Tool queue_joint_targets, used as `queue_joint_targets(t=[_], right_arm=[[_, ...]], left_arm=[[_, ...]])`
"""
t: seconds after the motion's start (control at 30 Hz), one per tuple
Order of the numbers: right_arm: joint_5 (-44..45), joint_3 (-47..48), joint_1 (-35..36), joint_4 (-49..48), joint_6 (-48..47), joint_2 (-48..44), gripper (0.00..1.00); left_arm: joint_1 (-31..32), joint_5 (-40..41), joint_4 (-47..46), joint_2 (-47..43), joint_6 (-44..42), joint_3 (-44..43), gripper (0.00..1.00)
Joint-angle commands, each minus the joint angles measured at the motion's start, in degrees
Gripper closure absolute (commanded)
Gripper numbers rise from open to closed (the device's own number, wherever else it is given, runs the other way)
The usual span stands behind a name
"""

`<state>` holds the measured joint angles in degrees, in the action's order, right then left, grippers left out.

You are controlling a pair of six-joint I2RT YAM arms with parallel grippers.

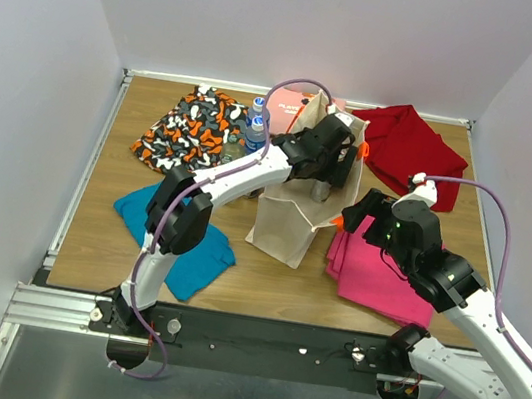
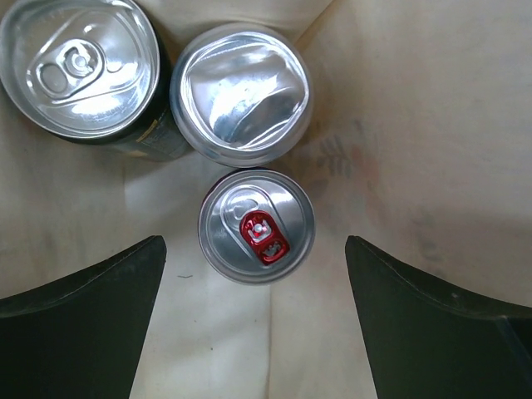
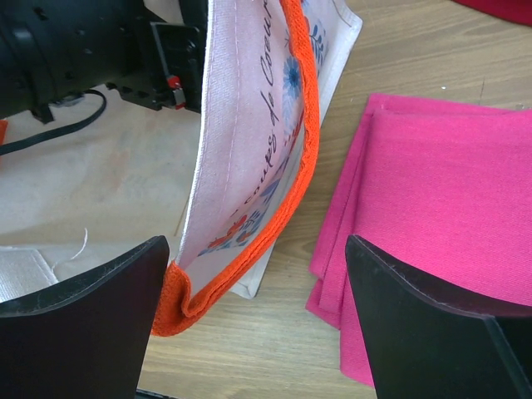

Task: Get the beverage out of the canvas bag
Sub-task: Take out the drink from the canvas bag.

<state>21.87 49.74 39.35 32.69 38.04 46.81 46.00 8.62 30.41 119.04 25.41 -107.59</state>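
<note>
Top external: canvas bag stands upright mid-table. Left wrist: left gripper, jaws spread wide, hangs inside the bag above a red-tabbed beverage can beside two other cans. Right wrist: right gripper gapes open, the bag's orange handle between its jaws, a pink cloth alongside.

Bag, outer side, seen from my right wrist: dark cursive print, reads roughly "…s de Coeu…", both ends cut off by fold and orange trim. White lettering on pink cloth behind bag: reads roughly "PLAYE…".
</note>
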Motion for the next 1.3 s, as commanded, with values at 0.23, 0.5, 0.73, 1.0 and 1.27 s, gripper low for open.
queue_joint_targets(t=[0.23, 0.5, 0.73, 1.0, 1.27], right_arm=[[2.0, -0.1, -0.1, 2.0, -0.6, -0.8, 0.05], [2.0, 0.1, -0.1, 2.1, -0.5, -0.8, 0.04], [2.2, 0.1, -0.1, 2.1, -0.6, -0.8, 0.04], [2.2, -0.1, -0.1, 2.0, -0.4, -1.0, 0.04], [2.5, -0.3, -0.1, 1.9, -0.5, -1.3, 0.04]], left_arm=[[0.4, 2.5, -0.3, 2.2, 1.3, -1.2, 0.08], [0.4, 2.1, -0.1, 2.3, 0.7, -1.4, 0.51], [0.4, 1.4, 0.3, 2.1, 0.3, -0.9, 0.75], [0.4, -0.4, 3.0, 1.9, -0.8, -3.1, 1.00], [0.5, -3.3, 4.2, -3.3, -4.0, -2.2, 1.00]])
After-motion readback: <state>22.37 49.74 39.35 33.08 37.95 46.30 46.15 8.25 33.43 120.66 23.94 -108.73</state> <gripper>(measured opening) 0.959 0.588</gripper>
